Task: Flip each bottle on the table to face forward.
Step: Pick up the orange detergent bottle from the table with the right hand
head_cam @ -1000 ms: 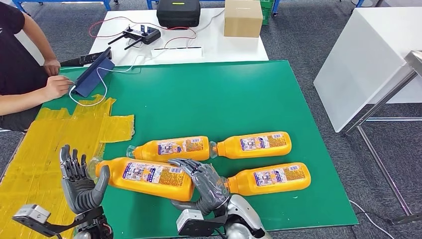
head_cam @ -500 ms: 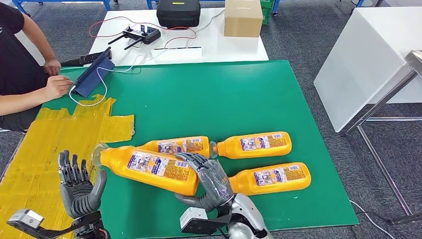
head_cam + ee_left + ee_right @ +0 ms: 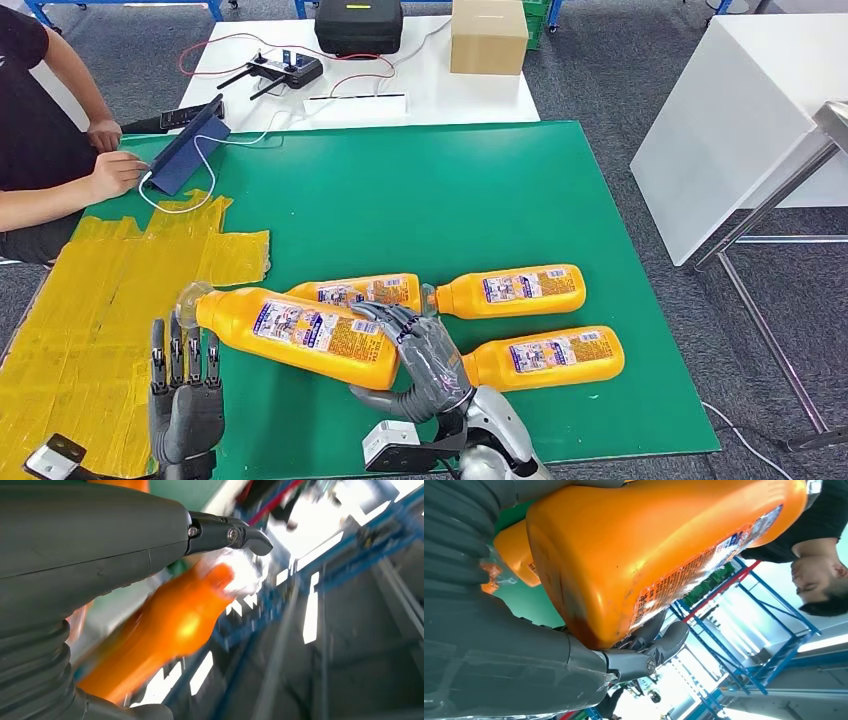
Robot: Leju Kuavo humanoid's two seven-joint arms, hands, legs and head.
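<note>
My right hand point(image 3: 418, 362) grips the base end of a large orange bottle point(image 3: 295, 331) and holds it tilted, its clear cap end point(image 3: 190, 296) raised toward the left. The right wrist view has that orange bottle point(image 3: 659, 550) close up with dark fingers point(image 3: 659, 642) wrapped under it. My left hand point(image 3: 183, 400) is open, fingers pointing up, below the bottle's neck and apart from it. In the left wrist view the bottle point(image 3: 175, 630) is a blur past the thumb. Three more orange bottles lie on the green mat point(image 3: 450, 200): one point(image 3: 355, 292) behind the lifted one, one point(image 3: 510, 289) to its right, one point(image 3: 545, 357) nearest the front.
Yellow tape point(image 3: 110, 280) covers the table's left part. A person point(image 3: 40, 130) sits at the far left with hands by a blue tablet point(image 3: 190, 145). A white table point(image 3: 400, 80) behind carries a black case, a cardboard box point(image 3: 488, 35) and cables. A white cabinet point(image 3: 740, 120) stands on the right.
My right hand still holds the bottle off the mat with its cap end up. The left hand has drawn back toward me and shifted right, turning its fingers upright.
</note>
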